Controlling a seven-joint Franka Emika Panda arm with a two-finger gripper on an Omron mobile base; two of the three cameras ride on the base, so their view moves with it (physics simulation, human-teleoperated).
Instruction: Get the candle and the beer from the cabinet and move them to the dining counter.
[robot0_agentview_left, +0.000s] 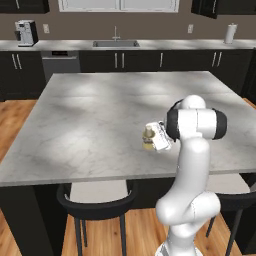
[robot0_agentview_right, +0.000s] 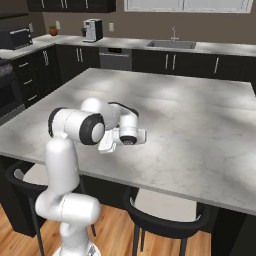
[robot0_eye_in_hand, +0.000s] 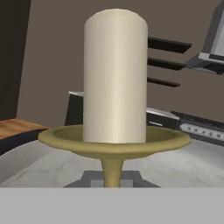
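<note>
I see the candle (robot0_eye_in_hand: 115, 76) as smooth matt cream wax, and its holder (robot0_eye_in_hand: 114, 142) looks like dull yellow brass. The counter (robot0_agentview_left: 100, 120) has a polished white-grey veined marble top. The floor (robot0_agentview_left: 15, 120) is glossy warm wood planks.

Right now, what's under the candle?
The candle stands upright in its brass holder, whose stem runs down into the shut gripper. Below it lies the marble dining counter. The holder's base is covered, so whether it touches the marble can't be told.
</note>
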